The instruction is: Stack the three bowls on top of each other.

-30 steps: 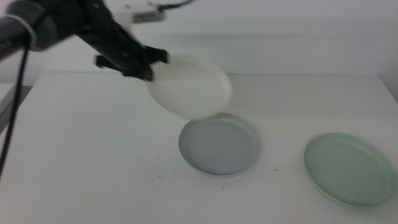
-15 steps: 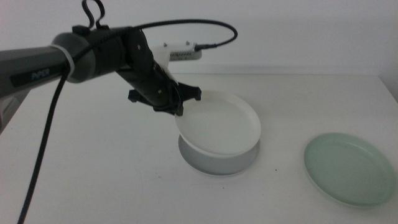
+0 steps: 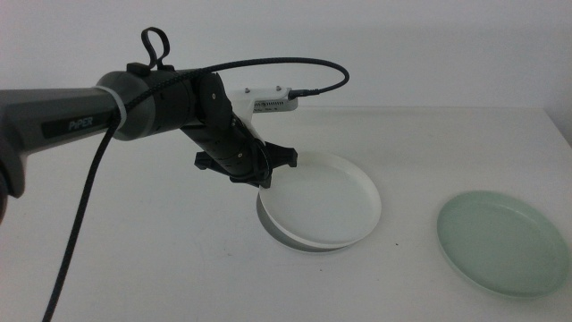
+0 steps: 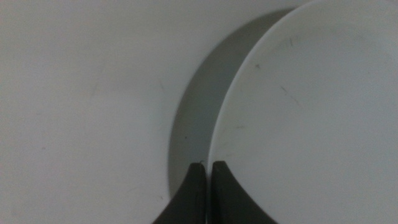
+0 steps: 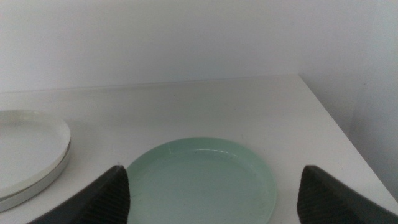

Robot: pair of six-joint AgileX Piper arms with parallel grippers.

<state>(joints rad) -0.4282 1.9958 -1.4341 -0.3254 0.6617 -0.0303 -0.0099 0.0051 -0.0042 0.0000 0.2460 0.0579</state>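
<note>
Presently left gripper [image 3: 262, 176] fingers pinched shut on white bowl [image 3: 323, 199] rim, atop grey-blue bowl [image 3: 284, 233]. Light, stiff, slick: rim-grasp only. Right gripper [image 5: 214, 190] spread wide, empty.

White bowl [image 3: 326, 197] and mint bowl [image 3: 503, 241] look smooth, faintly glossy plastic (the white one lightly scuffed); the table [image 3: 134, 250] is matt.

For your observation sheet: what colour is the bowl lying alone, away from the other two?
Pale mint green bowl, clearest in the right wrist view.

3 bowls [image 3: 322, 201] – 2 stacked
</note>
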